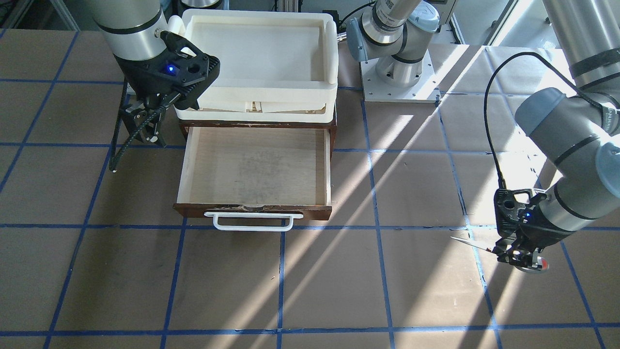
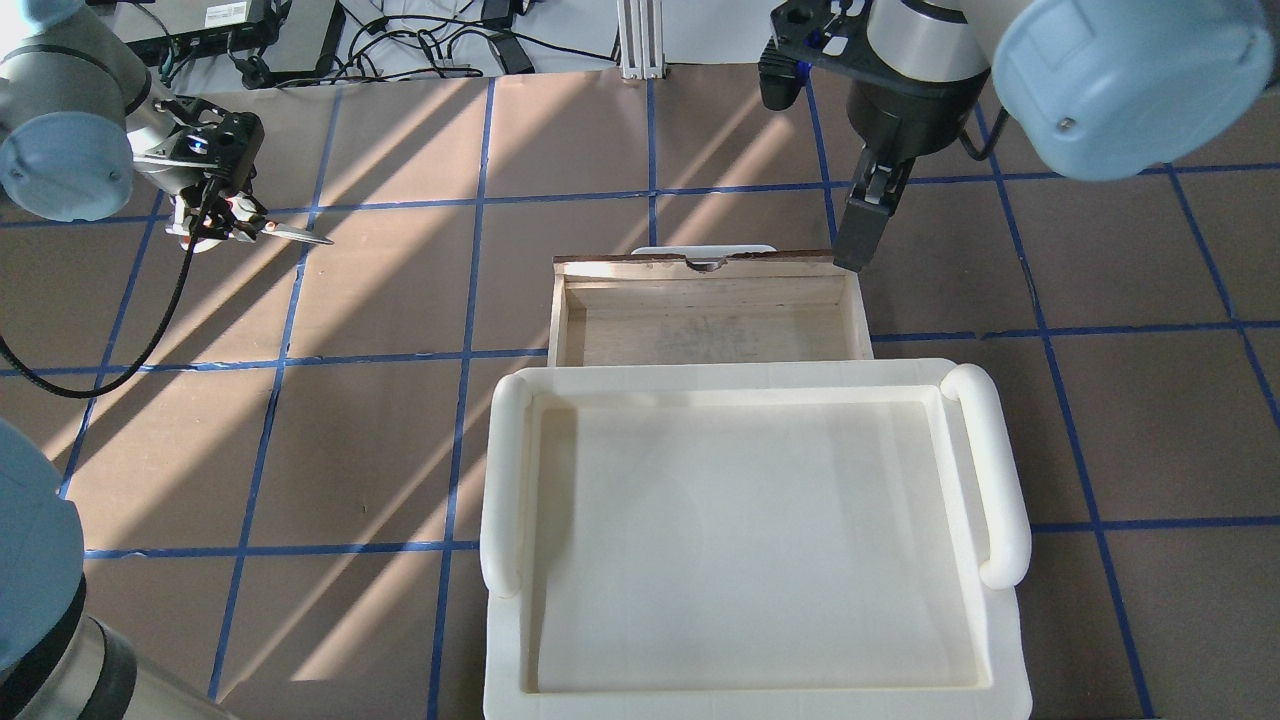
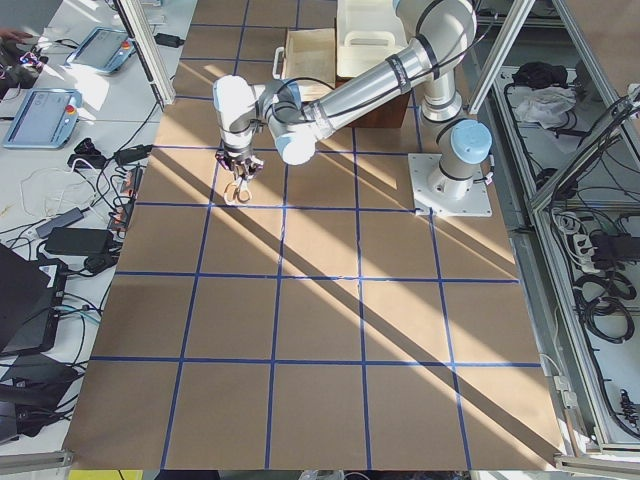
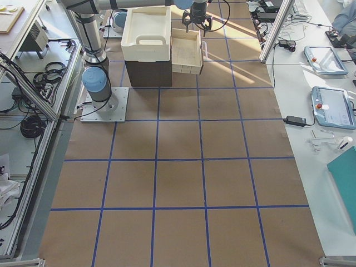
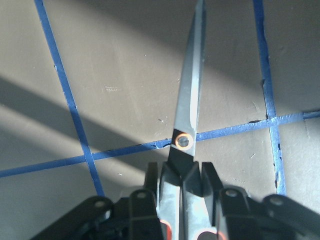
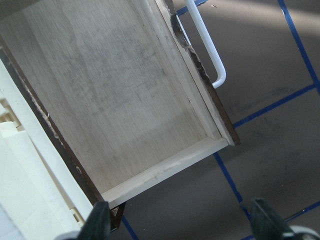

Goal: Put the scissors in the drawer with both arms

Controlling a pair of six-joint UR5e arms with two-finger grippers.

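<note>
Two closed blades point toward the drawer point(image 1: 327, 165), scissors point(image 5: 189, 107) pinched by left gripper point(image 1: 514, 253); right gripper point(image 1: 143, 136) spread.

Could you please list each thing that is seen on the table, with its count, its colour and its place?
scissors: one pair, grey blades, orange-red at the handles; gripped by the left end effector, well apart from the drawer.
drawer: one, dark brown front, pale plywood inside; pulled open, nothing in it.
handle: one, white; on the drawer's front.
tub: one, cream; on top of the cabinet.
cabinet: one, dark brown; holds the drawer.
table: one, brown, blue tape grid.
left arm, right arm: silver-grey, light-blue caps.
right end effector: black, open; beside the drawer.
</note>
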